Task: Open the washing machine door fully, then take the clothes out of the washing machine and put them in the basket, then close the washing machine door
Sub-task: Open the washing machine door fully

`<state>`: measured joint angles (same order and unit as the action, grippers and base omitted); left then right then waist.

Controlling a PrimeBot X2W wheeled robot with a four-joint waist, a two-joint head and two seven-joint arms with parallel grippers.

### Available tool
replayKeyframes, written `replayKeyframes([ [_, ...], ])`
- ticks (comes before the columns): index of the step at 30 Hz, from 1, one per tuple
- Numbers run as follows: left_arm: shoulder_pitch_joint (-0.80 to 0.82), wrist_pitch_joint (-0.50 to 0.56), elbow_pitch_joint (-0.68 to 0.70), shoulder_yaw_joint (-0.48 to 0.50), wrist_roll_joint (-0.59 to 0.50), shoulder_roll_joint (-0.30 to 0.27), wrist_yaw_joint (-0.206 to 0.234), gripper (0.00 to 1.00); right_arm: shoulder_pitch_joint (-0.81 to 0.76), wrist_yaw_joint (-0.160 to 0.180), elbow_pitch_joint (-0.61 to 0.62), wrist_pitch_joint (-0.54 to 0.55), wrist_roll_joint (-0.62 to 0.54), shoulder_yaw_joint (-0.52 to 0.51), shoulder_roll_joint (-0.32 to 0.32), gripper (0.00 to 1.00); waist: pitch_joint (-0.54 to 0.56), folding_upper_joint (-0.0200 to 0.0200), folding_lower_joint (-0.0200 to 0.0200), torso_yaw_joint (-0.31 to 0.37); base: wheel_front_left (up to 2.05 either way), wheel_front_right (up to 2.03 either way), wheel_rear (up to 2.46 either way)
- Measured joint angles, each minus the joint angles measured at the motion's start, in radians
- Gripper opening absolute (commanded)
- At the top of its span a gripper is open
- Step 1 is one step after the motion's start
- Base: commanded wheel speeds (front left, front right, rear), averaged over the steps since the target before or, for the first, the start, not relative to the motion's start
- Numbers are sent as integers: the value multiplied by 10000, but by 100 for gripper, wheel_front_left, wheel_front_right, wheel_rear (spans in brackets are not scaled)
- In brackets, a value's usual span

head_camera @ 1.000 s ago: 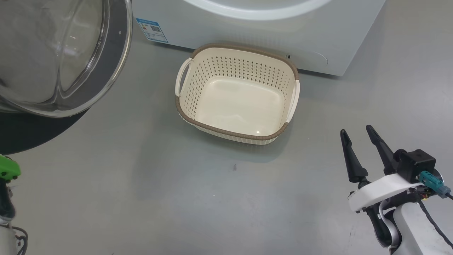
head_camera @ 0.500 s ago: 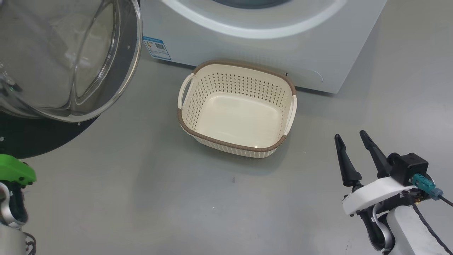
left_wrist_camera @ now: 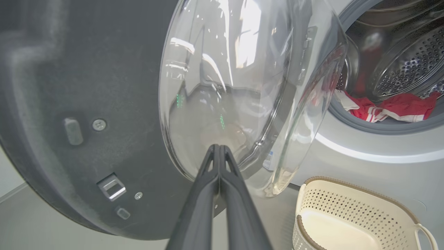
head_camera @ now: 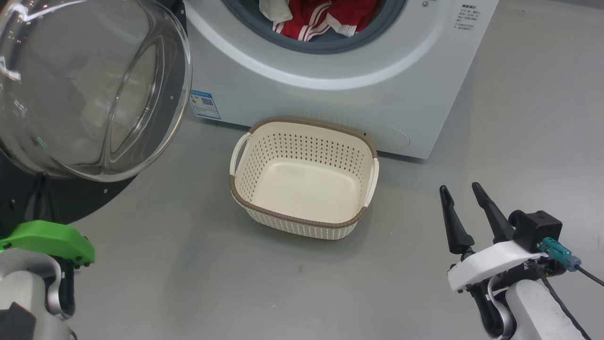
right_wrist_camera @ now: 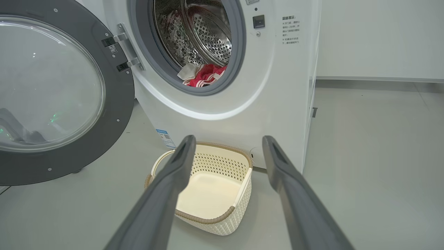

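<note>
The washing machine door [head_camera: 89, 89] stands swung open to the left of the white washing machine [head_camera: 330, 94], its glass bowl facing me. Red and white clothes [head_camera: 325, 16] lie at the lip of the grey-ringed port, also seen as clothes [right_wrist_camera: 204, 74] inside the steel drum. The basket [head_camera: 292, 218] sits empty on the floor right before the machine. My left gripper [left_wrist_camera: 219, 147] is shut on nothing, tips close to the door's glass bowl [left_wrist_camera: 242, 86]. My right gripper [head_camera: 459, 188] is open and empty, right of the basket [right_wrist_camera: 222, 163] and nearer me.
Grey floor [head_camera: 188, 283] spreads in front of and to the right of the machine. A blue label [head_camera: 205, 105] marks the machine's lower left front. My left arm's green cover [head_camera: 47, 238] sits under the door. A white wall [right_wrist_camera: 381, 41] rises at the right.
The head camera has tilted up, so the port and clothes have come into the picture. The left arm's green cover shows further in. The right gripper stays open.
</note>
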<state>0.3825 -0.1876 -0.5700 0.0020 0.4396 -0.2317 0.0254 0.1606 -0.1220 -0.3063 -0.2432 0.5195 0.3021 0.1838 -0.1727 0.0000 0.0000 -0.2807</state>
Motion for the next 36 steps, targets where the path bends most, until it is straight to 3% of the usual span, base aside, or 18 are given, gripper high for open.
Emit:
replayKeyframes([
  [16, -1082, -265, 1022, -897, -295, 610, -569, 0, -90, 0, -219, -4, 10, -224, -295, 100, 1209, 0, 0, 1092, 0, 0, 0],
  [36, -2412, -399, 2161, -1622, -426, 1323, -658, 0, -494, 4, 194, -15, -25, -625, -288, 100, 1841, 0, 0, 2481, 0, 0, 0],
])
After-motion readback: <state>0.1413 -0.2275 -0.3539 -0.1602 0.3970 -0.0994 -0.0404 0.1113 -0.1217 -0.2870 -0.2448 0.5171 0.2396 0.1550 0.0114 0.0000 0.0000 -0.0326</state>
